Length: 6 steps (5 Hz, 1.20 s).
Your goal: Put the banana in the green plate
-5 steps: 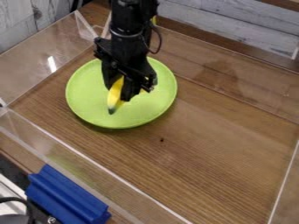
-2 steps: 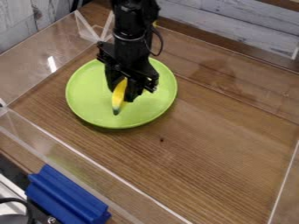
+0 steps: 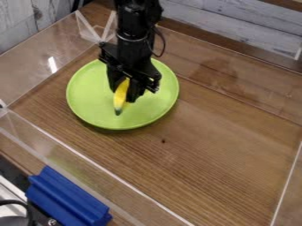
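Observation:
The lime-green plate (image 3: 92,108) lies on the wooden table, left of centre. My black gripper (image 3: 127,86) points straight down over the middle of the plate and is shut on the yellow banana (image 3: 119,97). The banana hangs between the fingers, its dark lower tip close above or on the plate's surface; I cannot tell whether it touches. Its upper end is hidden by the fingers.
Clear plastic walls (image 3: 35,53) ring the wooden table (image 3: 224,132). A blue block (image 3: 65,201) sits at the front left, outside the near wall. A small dark spot (image 3: 162,138) marks the wood just in front of the plate.

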Available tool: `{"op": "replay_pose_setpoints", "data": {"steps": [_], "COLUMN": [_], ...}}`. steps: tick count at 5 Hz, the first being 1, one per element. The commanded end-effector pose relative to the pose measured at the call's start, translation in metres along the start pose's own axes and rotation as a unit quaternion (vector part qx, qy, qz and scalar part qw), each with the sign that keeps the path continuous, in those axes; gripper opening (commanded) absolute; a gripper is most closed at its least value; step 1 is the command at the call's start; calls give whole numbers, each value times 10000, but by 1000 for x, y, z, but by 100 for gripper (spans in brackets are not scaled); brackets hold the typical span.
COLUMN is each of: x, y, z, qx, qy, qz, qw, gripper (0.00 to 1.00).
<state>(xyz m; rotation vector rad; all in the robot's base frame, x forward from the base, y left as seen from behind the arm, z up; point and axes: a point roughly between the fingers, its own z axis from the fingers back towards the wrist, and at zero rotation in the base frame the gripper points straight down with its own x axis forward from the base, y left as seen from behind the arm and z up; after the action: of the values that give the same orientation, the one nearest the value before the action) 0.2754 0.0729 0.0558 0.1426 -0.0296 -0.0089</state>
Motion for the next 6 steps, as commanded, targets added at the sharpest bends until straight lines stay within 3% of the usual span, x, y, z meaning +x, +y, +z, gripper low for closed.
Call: {"op": "replay_pose_setpoints", "data": {"steps": [1,6], "x": [12,12], "y": [6,-1], "z": [12,54], "qx": [97,23], "qy": [-254,-260], "qz": [28,-16], "qw": [9996,9997], "gripper": [100,100]}}
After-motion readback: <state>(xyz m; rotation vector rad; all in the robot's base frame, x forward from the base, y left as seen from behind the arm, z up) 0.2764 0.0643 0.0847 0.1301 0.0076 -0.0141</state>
